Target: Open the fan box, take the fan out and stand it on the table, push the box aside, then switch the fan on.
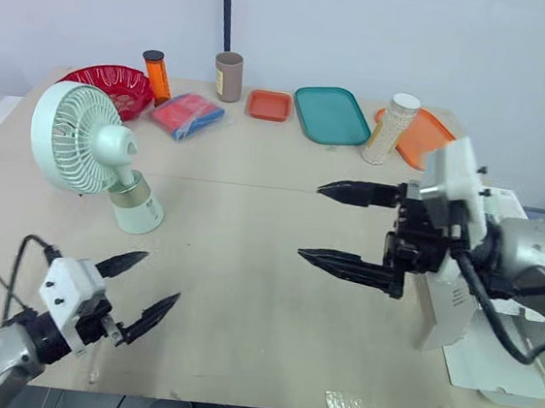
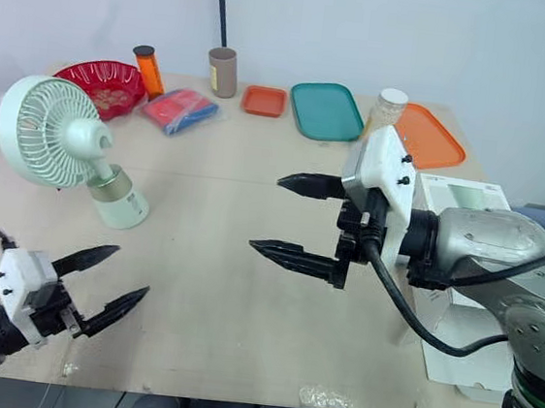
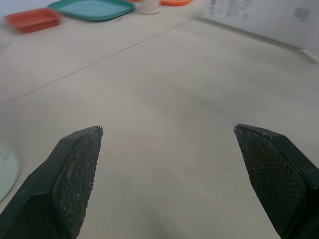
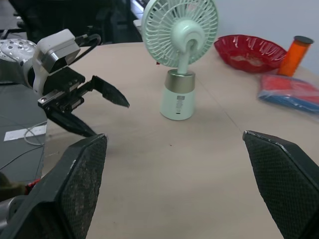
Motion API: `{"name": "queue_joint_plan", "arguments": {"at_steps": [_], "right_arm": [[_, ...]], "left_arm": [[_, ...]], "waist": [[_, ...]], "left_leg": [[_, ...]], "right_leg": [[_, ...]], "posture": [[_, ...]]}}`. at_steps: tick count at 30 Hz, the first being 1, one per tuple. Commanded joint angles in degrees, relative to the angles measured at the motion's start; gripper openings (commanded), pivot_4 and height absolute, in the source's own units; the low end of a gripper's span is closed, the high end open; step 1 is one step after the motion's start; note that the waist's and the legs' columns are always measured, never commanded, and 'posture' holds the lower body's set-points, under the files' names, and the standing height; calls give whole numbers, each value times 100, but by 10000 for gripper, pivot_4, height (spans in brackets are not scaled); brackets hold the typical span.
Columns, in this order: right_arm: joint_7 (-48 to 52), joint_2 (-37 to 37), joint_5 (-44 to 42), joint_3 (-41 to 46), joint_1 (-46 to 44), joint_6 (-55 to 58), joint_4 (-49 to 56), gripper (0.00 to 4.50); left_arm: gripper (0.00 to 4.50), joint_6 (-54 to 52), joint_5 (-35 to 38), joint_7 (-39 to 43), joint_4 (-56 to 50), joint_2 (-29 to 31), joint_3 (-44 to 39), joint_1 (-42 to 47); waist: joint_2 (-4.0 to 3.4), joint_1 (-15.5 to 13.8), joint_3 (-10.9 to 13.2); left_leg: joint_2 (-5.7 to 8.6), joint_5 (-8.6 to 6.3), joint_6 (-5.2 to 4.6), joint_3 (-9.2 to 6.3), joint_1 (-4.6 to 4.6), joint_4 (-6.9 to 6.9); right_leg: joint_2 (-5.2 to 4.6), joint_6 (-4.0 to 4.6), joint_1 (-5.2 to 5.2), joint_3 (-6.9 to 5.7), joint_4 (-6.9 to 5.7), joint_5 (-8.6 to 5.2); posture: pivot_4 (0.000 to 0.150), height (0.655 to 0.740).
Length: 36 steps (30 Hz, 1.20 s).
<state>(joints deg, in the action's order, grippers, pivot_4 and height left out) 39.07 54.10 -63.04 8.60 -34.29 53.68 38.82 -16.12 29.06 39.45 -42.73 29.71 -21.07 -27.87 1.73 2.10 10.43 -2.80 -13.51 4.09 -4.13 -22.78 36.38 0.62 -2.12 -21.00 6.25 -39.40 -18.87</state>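
The pale green fan (image 1: 88, 151) stands upright on the table (image 1: 243, 298) at the left, its round grille tilted on a white base (image 4: 178, 101). The white fan box (image 1: 480, 314) lies at the table's right edge, behind my right arm. My right gripper (image 1: 334, 225) hovers open over the middle of the table, fingers pointing left toward the fan and well apart from it. My left gripper (image 1: 142, 288) is open near the front left edge, below the fan, with nothing between its fingers (image 3: 79, 174).
Along the back stand a red bowl (image 1: 109, 85), an orange bottle (image 1: 156, 75), a blue-and-red packet (image 1: 186, 115), a brown cup (image 1: 228, 76), a small orange tray (image 1: 269, 104), a teal tray (image 1: 331, 115), a white jar (image 1: 391, 129) and an orange tray (image 1: 426, 134).
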Motion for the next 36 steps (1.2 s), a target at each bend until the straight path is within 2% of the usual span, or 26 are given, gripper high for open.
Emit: {"name": "queue_joint_plan", "arguments": {"at_steps": [1,5,9,14,24,36], "right_arm": [[235,-78,367,-284,-269,-254,-209,44449],[41,-296,320,-447,-497,-57,-409,44449],[-322,-529,-366,-424,-561,422,-463,44449],[-540,-607,-370,-490,-178,483,-188,44449],[-645,-715,135,-542,-330,287,-417,44449],[-910,-1073,-122,-465,-534,451,-459,44449]], "left_arm": [[45000,142,-2,-564,-201,-302,-643,-157],[45000,-141,573,-1035,-148,-571,-1275,-269],[45000,122,449,-820,16,-499,-1641,-502],[45000,256,378,-811,197,-474,-1756,-472],[45000,-152,729,-1012,760,211,-2206,443],[45000,-656,934,-1542,1106,371,-2043,1492]], "waist": [[1,4,0],[1,7,0],[0,13,0],[3,14,-1],[3,35,-1],[2,54,-1]], "left_leg": [[-1,0,0,1,0,0],[-3,0,0,2,-4,0],[-3,-1,0,2,-10,0],[-2,0,0,1,-13,0],[-5,0,1,1,-15,0],[-7,2,5,0,-26,0]], "right_leg": [[0,0,-1,1,1,0],[2,1,-4,1,1,1],[2,2,-11,2,1,1],[2,2,-11,0,1,1],[5,5,-19,-2,0,4],[5,4,-28,-4,-1,12]], "posture": [[1500,7400],[1500,7400],[1500,7400],[1500,7400],[1500,7400],[1500,7400]]}}
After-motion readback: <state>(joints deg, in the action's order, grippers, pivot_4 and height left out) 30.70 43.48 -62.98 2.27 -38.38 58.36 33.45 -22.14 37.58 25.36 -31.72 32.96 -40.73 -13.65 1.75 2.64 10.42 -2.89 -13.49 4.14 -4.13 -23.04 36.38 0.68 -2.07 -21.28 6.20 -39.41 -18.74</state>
